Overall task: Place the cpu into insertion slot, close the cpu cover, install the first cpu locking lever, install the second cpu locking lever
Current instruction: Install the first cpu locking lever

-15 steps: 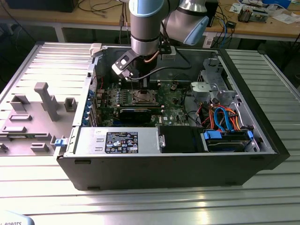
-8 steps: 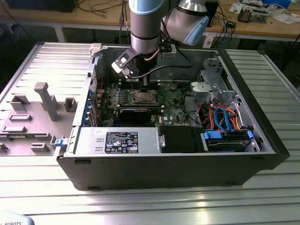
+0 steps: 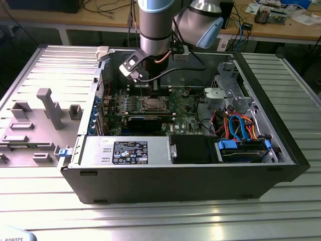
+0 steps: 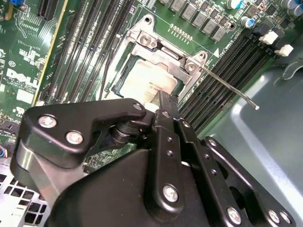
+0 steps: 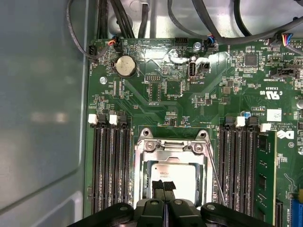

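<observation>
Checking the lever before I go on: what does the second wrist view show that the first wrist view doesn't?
Second wrist view's extras: the locking lever from the side, its hooked end out over the memory slots, and a row of grey square components. First wrist view's extras: the coin cell and the black cables along the board's edge. Shared: the cpu framed by the cpu cover, the lever's rod, and the gripper, shut, over the cpu.

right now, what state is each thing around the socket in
cpu: seated in the insertion slot
cpu cover: down over the cpu
locking lever: looks unlatched, sticking out sideways
gripper: shut, tips at the cpu
computer case: side open
</observation>
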Tool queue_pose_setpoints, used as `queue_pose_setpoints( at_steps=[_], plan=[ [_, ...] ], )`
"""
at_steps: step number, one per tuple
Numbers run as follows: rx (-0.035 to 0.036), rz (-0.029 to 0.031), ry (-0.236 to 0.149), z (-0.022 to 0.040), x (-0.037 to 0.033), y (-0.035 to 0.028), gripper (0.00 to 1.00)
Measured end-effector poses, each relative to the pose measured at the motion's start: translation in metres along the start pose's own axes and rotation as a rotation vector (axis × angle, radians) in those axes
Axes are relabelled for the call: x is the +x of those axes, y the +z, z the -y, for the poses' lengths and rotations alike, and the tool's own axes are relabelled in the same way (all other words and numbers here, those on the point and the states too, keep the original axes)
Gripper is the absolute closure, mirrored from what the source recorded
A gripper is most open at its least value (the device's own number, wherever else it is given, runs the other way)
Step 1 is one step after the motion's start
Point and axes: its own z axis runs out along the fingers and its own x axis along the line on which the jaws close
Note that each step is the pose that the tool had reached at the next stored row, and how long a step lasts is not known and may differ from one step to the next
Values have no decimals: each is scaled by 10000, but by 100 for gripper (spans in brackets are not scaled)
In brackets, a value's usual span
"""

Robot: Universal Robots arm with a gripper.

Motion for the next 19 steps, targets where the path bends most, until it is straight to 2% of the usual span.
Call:
queue_pose_setpoints(
  at_steps=[8,19],
  plan=[
    [0,0,0,-3,6,-74,89],
    [3,4,0,-2,6,-83,89]
  ],
)
